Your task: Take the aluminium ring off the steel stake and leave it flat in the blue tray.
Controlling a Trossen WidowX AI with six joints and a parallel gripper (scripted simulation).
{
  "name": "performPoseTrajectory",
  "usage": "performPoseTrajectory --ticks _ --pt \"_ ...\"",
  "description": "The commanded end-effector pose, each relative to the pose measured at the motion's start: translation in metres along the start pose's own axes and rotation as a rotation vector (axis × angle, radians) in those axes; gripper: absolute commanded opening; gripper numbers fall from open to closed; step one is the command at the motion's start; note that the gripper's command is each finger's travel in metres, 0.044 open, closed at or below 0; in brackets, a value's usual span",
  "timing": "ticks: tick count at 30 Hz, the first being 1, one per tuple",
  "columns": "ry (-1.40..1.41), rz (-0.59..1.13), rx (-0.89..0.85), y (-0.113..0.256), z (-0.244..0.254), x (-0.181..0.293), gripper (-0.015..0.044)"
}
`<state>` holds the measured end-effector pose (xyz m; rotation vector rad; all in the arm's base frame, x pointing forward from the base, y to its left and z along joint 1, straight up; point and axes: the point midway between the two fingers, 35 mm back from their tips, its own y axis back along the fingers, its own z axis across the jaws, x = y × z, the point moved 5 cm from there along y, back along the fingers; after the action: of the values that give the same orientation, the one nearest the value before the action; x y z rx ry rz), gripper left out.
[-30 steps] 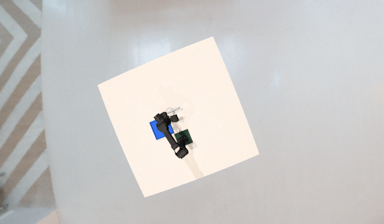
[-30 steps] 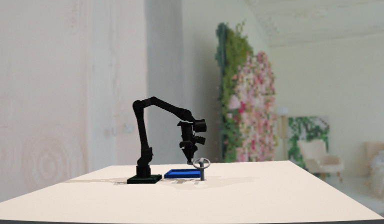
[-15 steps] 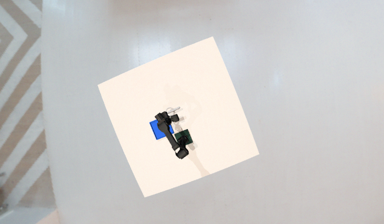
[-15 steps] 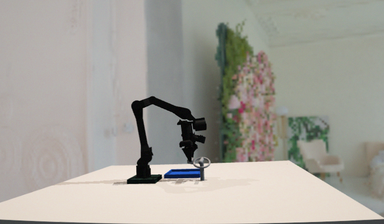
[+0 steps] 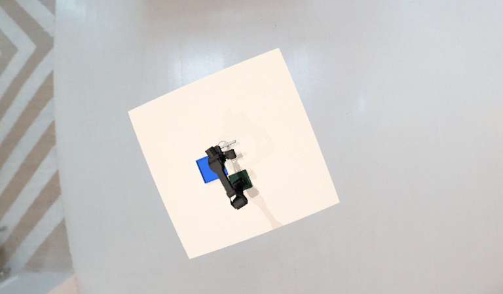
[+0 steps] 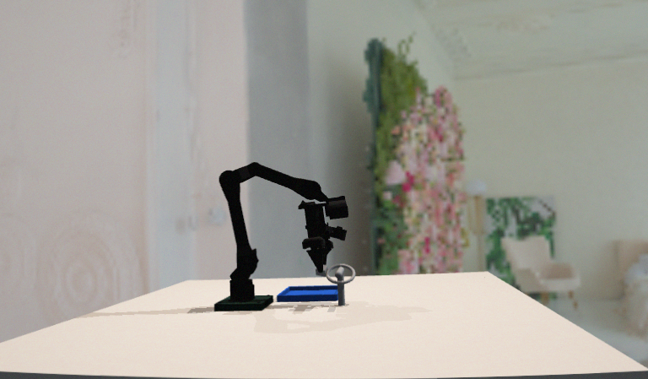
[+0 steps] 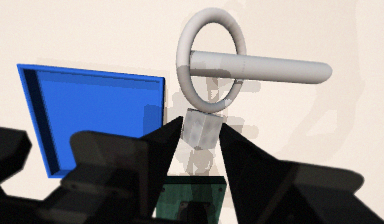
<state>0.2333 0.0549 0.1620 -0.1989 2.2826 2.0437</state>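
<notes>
Silvery tab gripped, visible in wrist view.

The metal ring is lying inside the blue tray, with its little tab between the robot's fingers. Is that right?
Not quite: the ring is outside the blue tray, up at the top of the stake, as the exterior view shows. Its tab is indeed between the fingers of the gripper.
</notes>
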Motion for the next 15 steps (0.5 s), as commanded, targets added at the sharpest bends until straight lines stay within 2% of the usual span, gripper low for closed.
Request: performPoseTrajectory --ticks 1,15 --pt "-0.006 -0.009 -0.012 0.002 -0.005 -0.001 0.0" --pt "-0.016 -0.001 -0.099 -0.002 -0.023 -0.002 0.0"
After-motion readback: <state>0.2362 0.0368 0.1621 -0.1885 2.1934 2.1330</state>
